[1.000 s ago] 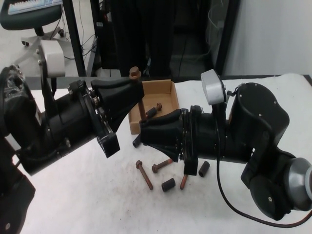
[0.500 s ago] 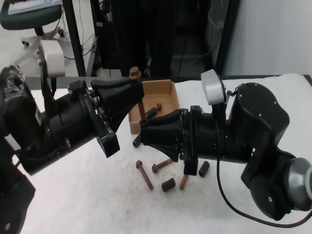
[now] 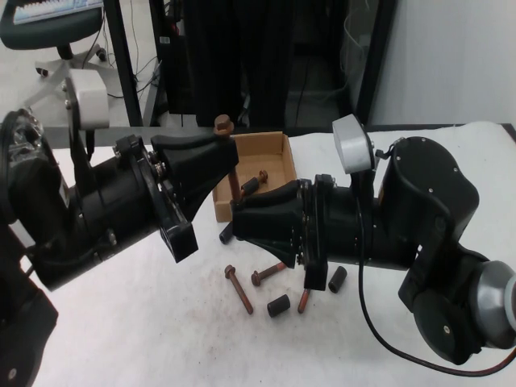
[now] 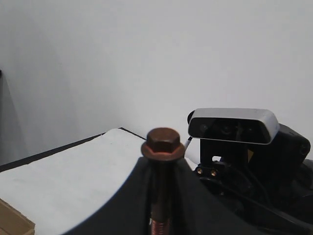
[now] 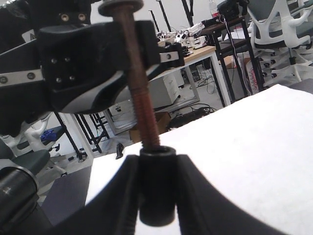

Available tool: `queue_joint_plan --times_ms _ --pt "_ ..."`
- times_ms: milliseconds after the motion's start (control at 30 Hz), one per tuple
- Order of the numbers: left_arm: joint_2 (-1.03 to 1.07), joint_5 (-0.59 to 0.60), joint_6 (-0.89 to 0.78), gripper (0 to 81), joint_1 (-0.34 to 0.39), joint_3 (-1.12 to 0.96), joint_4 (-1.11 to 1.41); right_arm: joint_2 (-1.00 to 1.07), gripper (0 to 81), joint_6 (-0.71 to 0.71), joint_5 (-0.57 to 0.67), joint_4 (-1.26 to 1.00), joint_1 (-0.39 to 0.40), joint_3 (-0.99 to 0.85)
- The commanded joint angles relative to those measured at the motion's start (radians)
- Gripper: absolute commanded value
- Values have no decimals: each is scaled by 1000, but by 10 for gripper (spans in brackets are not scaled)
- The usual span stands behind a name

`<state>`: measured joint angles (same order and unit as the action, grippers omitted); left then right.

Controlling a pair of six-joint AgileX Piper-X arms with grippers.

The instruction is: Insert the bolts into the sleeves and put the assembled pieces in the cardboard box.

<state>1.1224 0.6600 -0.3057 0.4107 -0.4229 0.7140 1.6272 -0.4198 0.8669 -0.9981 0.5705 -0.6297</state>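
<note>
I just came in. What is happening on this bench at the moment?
The left gripper holds a rusty bolt roughly upright, and the right gripper holds a black sleeve just below it. In the right wrist view the bolt's tip sits at the sleeve's opening; how deep it goes I cannot tell. One piece lies in the cardboard box behind them. Several loose bolts and loose sleeves lie on the white bench.

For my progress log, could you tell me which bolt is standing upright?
The bolt in the left gripper: head up, tip at the sleeve in the right gripper; the loose bolts lie flat on the bench.
</note>
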Motion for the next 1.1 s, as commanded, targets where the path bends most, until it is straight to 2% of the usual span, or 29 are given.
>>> queue_joint_plan --times_ms 0,733,800,1000,1067 --pt "-2 14 7 3 -3 -5 7 -12 8 8 8 -39 1 -10" --pt "-2 41 11 8 -3 -5 -30 -12 8 1 8 -32 -1 -80" --pt "-2 72 11 65 -3 -5 -30 -12 8 1 8 -32 -1 -80" --pt "-2 112 -29 445 -3 -5 -30 -12 8 -9 8 -32 -1 -79" --pt "-2 112 -47 533 -3 -5 -30 -12 8 -9 8 -32 -1 -79"
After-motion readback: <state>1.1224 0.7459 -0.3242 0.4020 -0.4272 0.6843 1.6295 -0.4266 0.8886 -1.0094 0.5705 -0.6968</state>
